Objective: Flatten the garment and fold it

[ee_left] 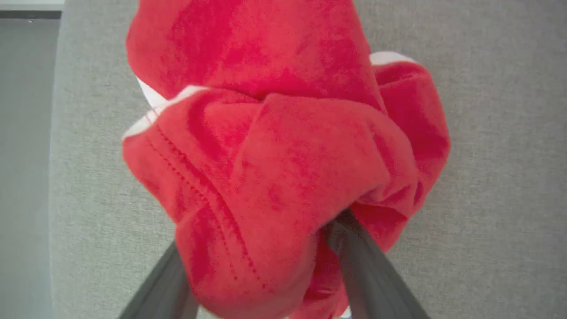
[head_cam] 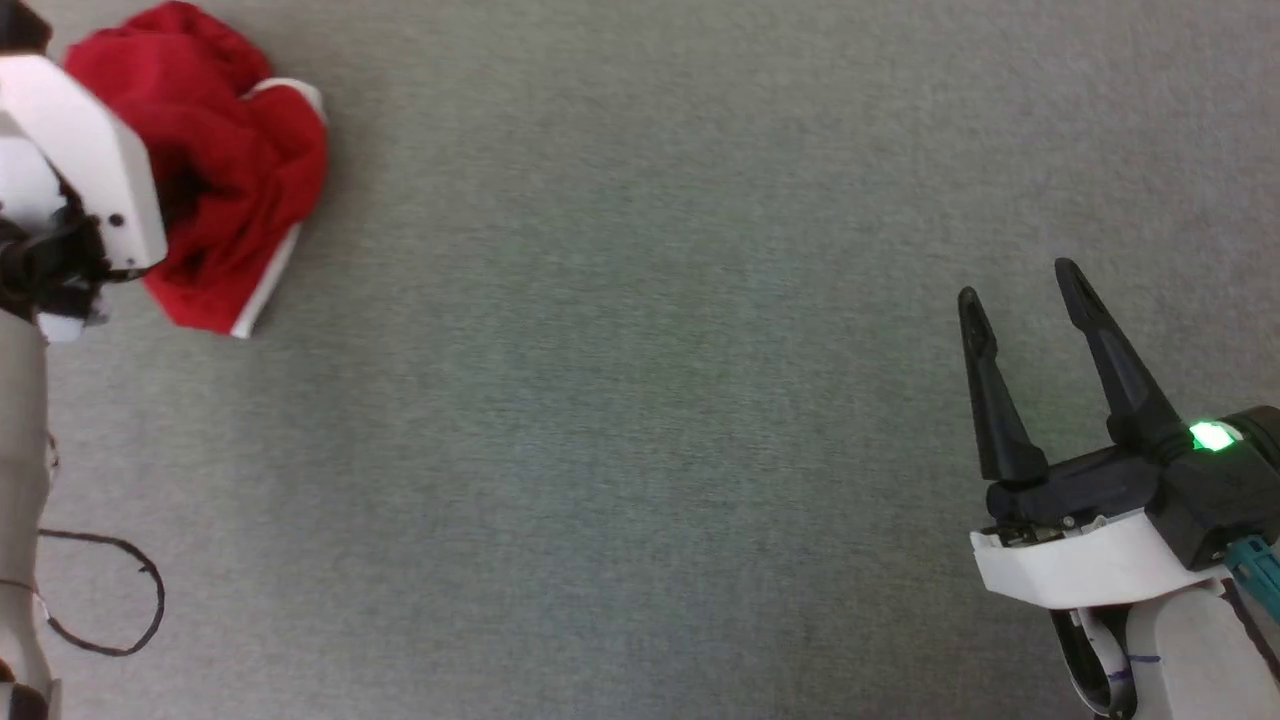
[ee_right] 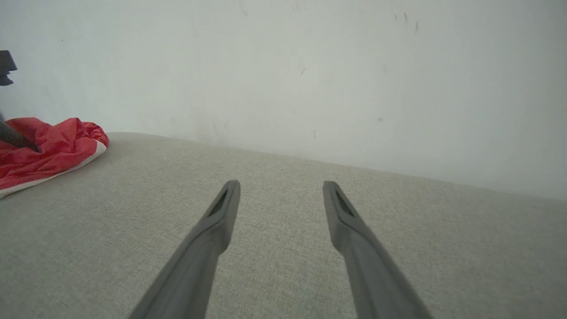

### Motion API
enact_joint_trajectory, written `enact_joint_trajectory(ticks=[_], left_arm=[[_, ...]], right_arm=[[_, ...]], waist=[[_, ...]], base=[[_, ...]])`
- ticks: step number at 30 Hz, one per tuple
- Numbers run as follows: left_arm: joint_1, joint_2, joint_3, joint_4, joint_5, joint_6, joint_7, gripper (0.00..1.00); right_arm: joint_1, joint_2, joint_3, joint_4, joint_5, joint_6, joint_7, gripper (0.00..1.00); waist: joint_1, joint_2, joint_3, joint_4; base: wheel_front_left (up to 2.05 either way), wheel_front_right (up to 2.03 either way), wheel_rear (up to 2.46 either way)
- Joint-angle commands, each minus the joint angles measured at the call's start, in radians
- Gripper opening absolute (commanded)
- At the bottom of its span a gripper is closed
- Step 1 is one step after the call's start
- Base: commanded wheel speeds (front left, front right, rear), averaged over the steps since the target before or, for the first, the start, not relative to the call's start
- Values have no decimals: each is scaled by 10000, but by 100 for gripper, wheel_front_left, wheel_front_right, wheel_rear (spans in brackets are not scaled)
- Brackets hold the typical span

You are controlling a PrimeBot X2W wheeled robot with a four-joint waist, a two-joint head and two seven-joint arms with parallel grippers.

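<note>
A crumpled red garment (head_cam: 230,170) with white trim lies bunched at the far left of the grey table. In the left wrist view the garment (ee_left: 283,146) bulges between the two dark fingers (ee_left: 367,274) of my left gripper (ee_left: 279,184). Those fingers stand wide apart and their tips are buried in the cloth. In the head view the white housing of my left wrist (head_cam: 90,160) covers the garment's left side. My right gripper (head_cam: 1020,290) hovers open over bare table at the lower right, far from the garment (ee_right: 48,150), with nothing between its fingers (ee_right: 217,221).
The grey fabric tabletop (head_cam: 640,400) stretches wide between the two arms. Its left edge (ee_left: 55,177) runs close beside the garment. A pale wall (ee_right: 310,66) rises behind the table. A thin black cable loop (head_cam: 110,600) lies at the lower left.
</note>
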State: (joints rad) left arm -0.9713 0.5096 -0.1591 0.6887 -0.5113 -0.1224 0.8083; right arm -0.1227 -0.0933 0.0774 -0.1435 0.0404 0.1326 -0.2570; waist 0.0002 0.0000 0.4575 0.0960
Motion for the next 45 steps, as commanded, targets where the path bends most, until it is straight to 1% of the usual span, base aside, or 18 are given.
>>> enact_joint_trajectory(ticks=[1,2,3,7,13,17,21,23,26,28,31,35,37,41,44,45], left_arm=[[-55,116,36,200,-93,29,245,100],[-19,160,35,279,-152,22,379,19],[8,193,29,301,-207,11,420,0],[79,227,59,334,-339,-9,233,0],[157,427,122,313,-236,-28,-1011,0],[167,763,182,134,-57,-44,-2258,0],[171,1167,10,-446,323,-64,-3935,0],[196,1210,-156,-873,453,-71,-4741,0],[349,1088,-515,-1631,682,-76,-5668,0],[581,866,-865,-2226,844,-77,-5973,0],[1098,473,-1440,-3182,1104,-65,-6111,0],[2027,-400,-2335,-4165,1353,192,-5943,0],[2567,-873,-2912,-4447,1545,341,-5799,0],[3479,-2050,-3886,-4321,1681,682,-5759,0],[3700,-2815,-4725,-3679,2275,1025,-5871,0],[3762,-3161,-4969,-3442,2382,1121,-5943,0]], right_arm=[[-154,-7,1,-11,79,-19,-46,100],[-157,-6,-11,-4,78,-19,-46,100],[-155,0,-33,8,73,-19,-46,100],[-154,14,-87,79,56,-19,-46,100],[-135,61,-88,320,54,-19,-46,100],[7,123,-113,529,72,-19,-47,100],[232,220,-191,710,100,-19,-47,100],[363,272,-254,786,120,-19,-47,100],[571,335,-307,885,142,-19,-47,100],[681,366,-318,950,159,-19,-47,100],[828,398,-319,962,164,-19,-47,100],[964,418,-282,934,162,-19,-47,100],[965,423,-197,938,155,-19,-47,100],[895,427,-164,871,259,-19,-47,100],[812,428,-191,827,318,-19,-47,100],[788,428,-192,822,335,-19,-47,100]], waist=[[-2,0,463,-458],[-2,0,455,-449],[-2,0,440,-429],[-2,0,318,-319],[-2,0,-446,-87],[-2,0,-1201,46],[-2,0,-2025,118],[-2,0,-2420,138],[-2,0,-2951,137],[-2,0,-3242,101],[-2,0,-3531,9],[-2,0,-3698,-233],[-2,0,-3687,-477],[-2,0,-3503,-1026],[-2,0,-3295,-1478],[-2,0,-3227,-1643]], base=[[0,0,0],[0,0,0],[0,0,0],[0,0,0],[0,0,0],[0,0,0],[0,0,0],[0,0,0],[0,0,0],[0,0,0],[0,0,0],[0,0,0],[0,0,0],[0,0,0],[0,0,0],[0,0,0]])
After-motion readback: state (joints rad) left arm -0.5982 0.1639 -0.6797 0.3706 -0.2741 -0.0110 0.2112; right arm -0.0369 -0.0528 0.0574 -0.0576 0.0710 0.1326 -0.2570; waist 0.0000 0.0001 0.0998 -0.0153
